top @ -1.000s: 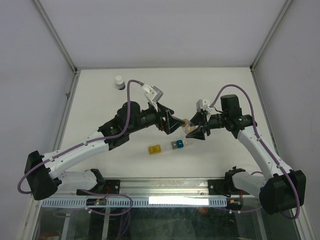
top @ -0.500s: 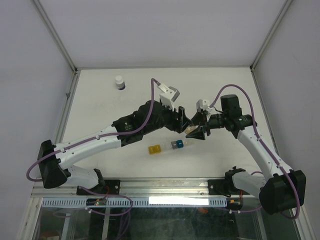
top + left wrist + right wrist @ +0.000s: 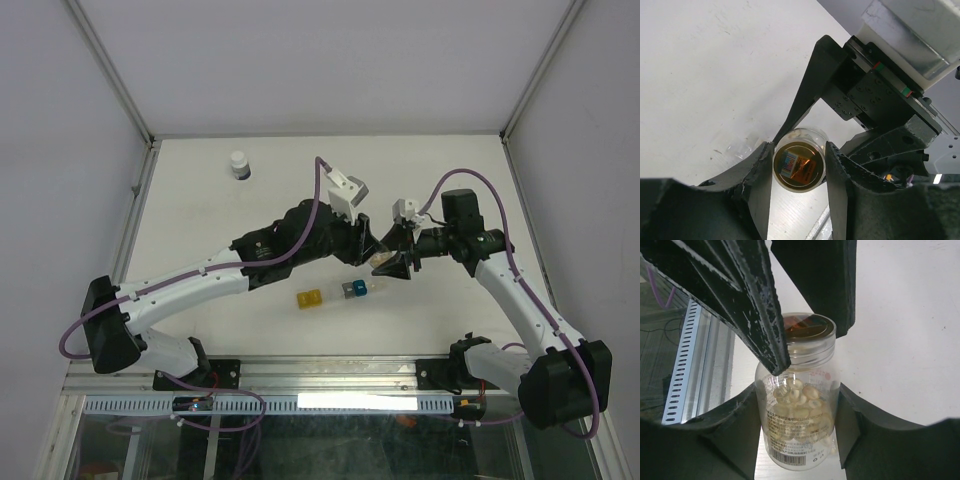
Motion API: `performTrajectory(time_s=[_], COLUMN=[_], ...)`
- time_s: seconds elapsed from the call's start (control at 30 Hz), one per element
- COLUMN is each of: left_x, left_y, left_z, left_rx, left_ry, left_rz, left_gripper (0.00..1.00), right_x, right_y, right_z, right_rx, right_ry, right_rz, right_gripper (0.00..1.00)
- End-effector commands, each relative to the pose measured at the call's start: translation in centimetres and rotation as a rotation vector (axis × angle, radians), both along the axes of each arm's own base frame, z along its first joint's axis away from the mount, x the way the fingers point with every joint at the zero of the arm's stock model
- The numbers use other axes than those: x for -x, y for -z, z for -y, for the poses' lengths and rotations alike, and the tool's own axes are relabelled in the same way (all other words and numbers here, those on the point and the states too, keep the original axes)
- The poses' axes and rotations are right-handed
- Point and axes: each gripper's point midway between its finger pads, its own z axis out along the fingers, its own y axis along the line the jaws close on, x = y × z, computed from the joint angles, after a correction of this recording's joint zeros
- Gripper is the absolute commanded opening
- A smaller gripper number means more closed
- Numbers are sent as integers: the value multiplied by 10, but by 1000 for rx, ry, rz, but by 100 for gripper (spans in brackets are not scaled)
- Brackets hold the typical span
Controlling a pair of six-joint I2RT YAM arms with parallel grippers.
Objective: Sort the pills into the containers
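Right pincer (image 3: pixel 797 422) clenched on the clear vial (image 3: pixel 799 450) of pills (image 3: pixel 800 400), left pincer (image 3: pixel 800 150) narrowed onto its cap (image 3: pixel 799 167), gripping both sides, vial held over the tabletop (image 3: pixel 200 200), just beside the pillbox strip (image 3: pixel 357 289), yellow cubes at one end

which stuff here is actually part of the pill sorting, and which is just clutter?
In play: clear plastic vial of tan pills, gripped by the right gripper, left gripper at its top; strip of yellow, blue and clear plastic pillbox cubes.
Lying about: small dark bottle with white cap.
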Motion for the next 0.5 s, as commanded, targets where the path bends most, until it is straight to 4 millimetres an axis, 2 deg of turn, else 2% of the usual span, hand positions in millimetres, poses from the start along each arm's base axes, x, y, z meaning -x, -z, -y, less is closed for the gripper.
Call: performTrajectory(time_s=[0.0, 0.13, 0.2, 0.27, 0.3, 0.37, 0.4, 0.47], left_x=[18, 44, 55, 51, 44, 25, 19, 16], left_y=[-20, -17, -16, -22, -27, -42, -51, -64], left_z=[12, 15, 11, 6, 3, -6, -11, -21], left_rx=[4, -53, -66, -86, -87, -60, -26, 60], left_ry=[161, 449, 567, 588, 544, 403, 344, 283], left_rz=[93, 300, 403, 531, 561, 596, 608, 593], left_gripper=[22, 19, 25, 44, 64, 93, 99, 99], right_x=[-1, -1, 0, 0, 0, -1, -1, -1], right_y=[-18, -19, -19, -20, -20, -21, -21, -20], right_z=[-3, -3, -3, -3, -3, -2, -2, -2], right_rx=[-42, -44, -45, -45, -45, -45, -45, -44], right_ry=[-21, -23, -23, -23, -21, -19, -19, -18], right_rz=[62, 62, 62, 66, 69, 73, 73, 71], right_gripper=[0, 0, 0, 0, 0, 0, 0, 0])
